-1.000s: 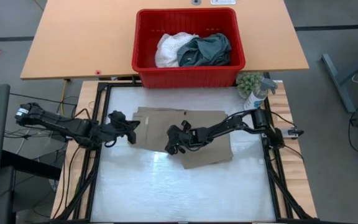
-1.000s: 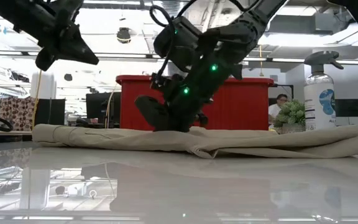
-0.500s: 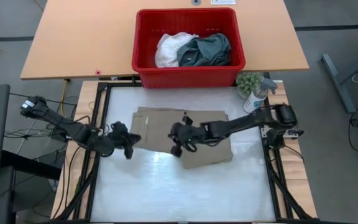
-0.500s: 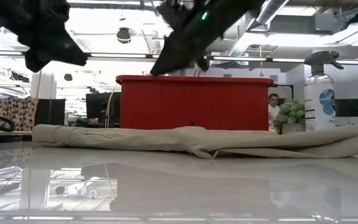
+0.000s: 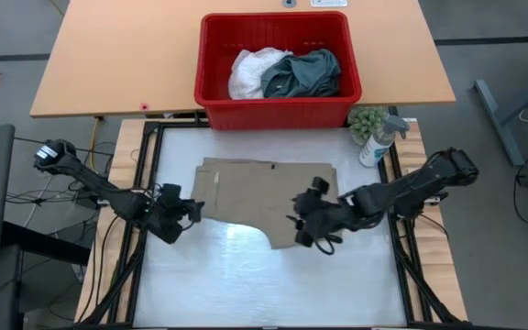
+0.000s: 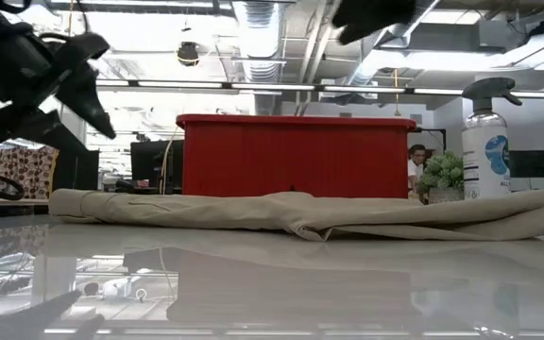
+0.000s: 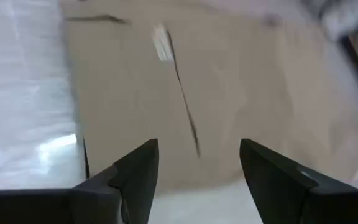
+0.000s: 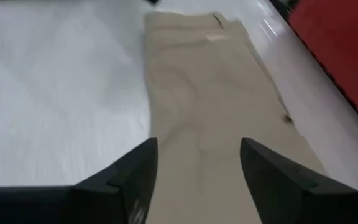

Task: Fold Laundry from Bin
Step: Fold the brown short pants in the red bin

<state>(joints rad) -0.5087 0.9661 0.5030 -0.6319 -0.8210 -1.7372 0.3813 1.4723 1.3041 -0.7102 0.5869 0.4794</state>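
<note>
The laundry is split between two places: a beige-khaki garment (image 5: pixel 264 200) is spread flat on the white desk (image 5: pixel 246 284), while a white garment (image 5: pixel 250 71) and a dark teal-green garment (image 5: pixel 302 73) are heaped inside the red bin (image 5: pixel 278 115), which is set just beyond the desk's far edge. The left gripper (image 5: pixel 183 213) is held low beside the khaki garment's left edge, its arm stretched in from the left side; its jaws are seen parted in the left wrist view, with nothing between them. The right gripper (image 5: pixel 308 225) is held above the garment's near right corner, its arm bent in from the right; its jaws are likewise spread wide and empty, the cloth lying below them. A spray bottle (image 5: pixel 377 142) and a small green plant (image 5: pixel 367 121) are seen near the bin's right corner.
</note>
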